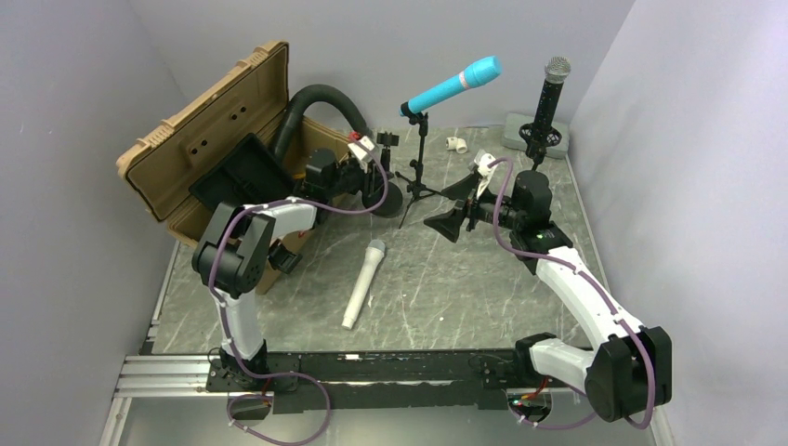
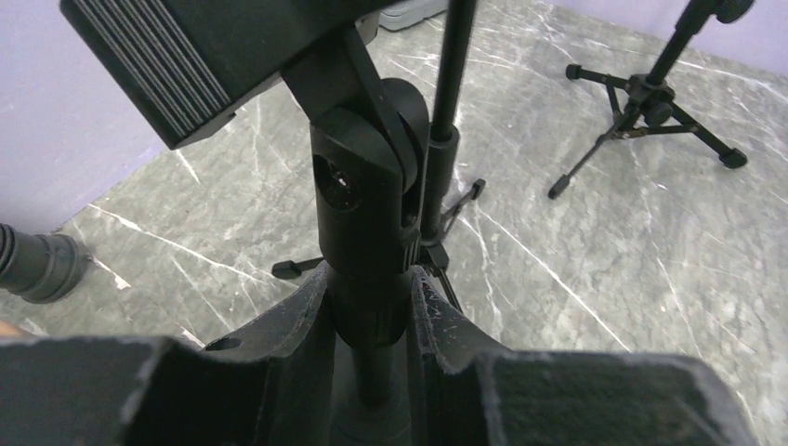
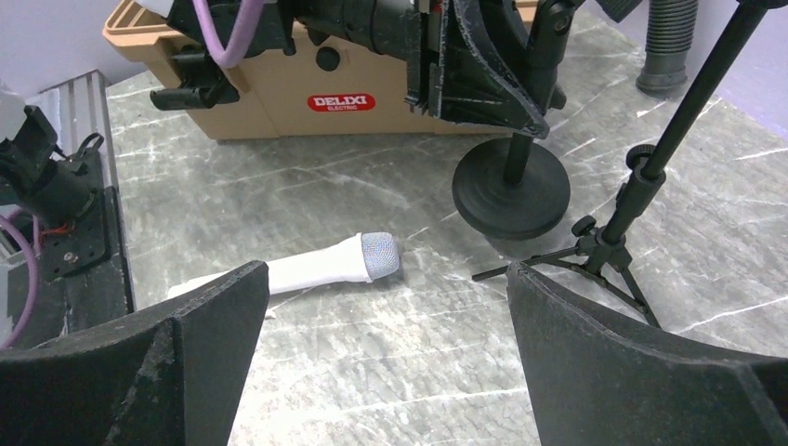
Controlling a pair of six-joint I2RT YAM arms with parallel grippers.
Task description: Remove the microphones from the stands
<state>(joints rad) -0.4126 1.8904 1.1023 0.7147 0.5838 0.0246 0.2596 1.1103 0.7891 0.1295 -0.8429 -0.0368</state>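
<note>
The white microphone with a grey mesh head (image 1: 363, 283) lies flat on the grey marbled worktop (image 1: 446, 297). Its long axis runs near-to-far, with the head pointing away toward the black round-based stand (image 3: 511, 190). The fingers of the left gripper (image 2: 367, 307) seem clamped on that stand's swivel joint. The fingers of the right gripper (image 3: 386, 279) gape wide, empty. The tan hard case (image 3: 279, 102) reads "DELIXI ELECTRIC".

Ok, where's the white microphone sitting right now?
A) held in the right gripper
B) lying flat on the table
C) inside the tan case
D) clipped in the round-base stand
B: the white microphone lies flat on the table, clear of the open right gripper, while the left gripper is shut on the round-base stand.
</note>
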